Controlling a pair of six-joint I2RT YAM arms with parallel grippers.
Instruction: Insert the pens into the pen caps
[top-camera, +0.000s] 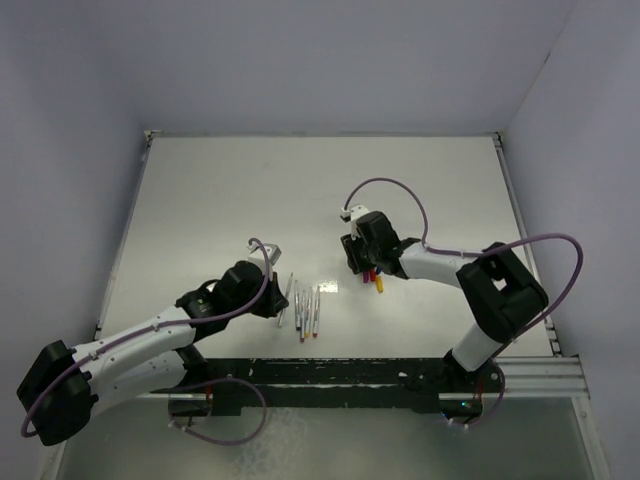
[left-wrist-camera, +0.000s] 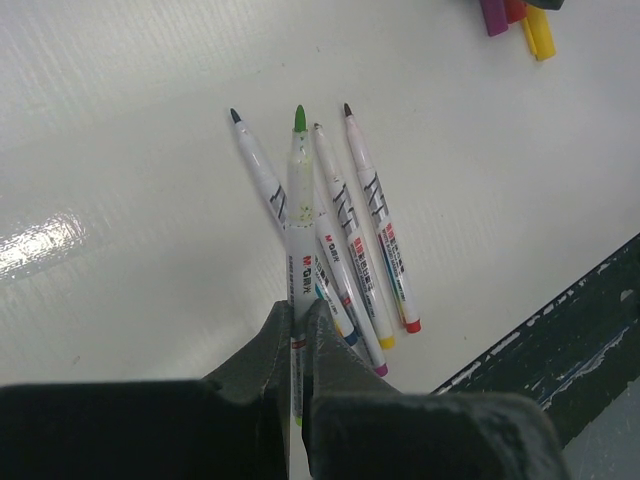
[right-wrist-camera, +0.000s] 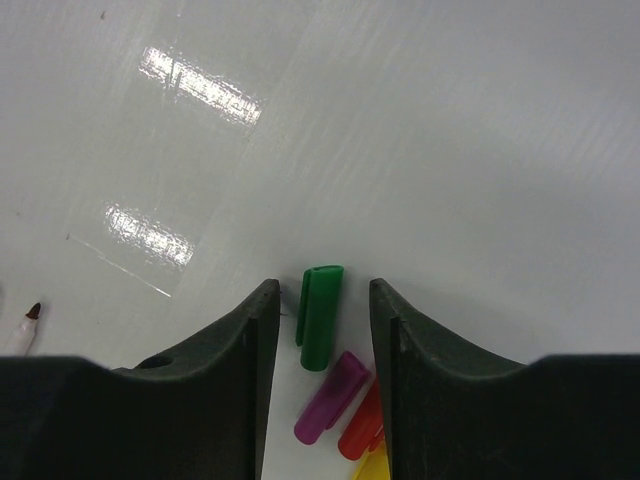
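Observation:
My left gripper (left-wrist-camera: 300, 310) is shut on the green-tipped pen (left-wrist-camera: 299, 190), gripping its barrel near the back end. That pen points away over four other white pens (left-wrist-camera: 350, 235) that lie fanned on the table. In the top view the left gripper (top-camera: 283, 298) is at the pens (top-camera: 308, 313). My right gripper (right-wrist-camera: 322, 290) is open and low over the table, with the green cap (right-wrist-camera: 320, 318) lying between its fingers, untouched. The magenta cap (right-wrist-camera: 330, 398), red cap (right-wrist-camera: 360, 430) and yellow cap (right-wrist-camera: 372, 468) lie just to the right of it. No blue cap is in view.
The white table (top-camera: 250, 200) has raised edges at the back and sides. The dark front rail (left-wrist-camera: 570, 340) runs close to the pens' back ends. A dark-tipped pen's point (right-wrist-camera: 30, 315) shows at the left of the right wrist view.

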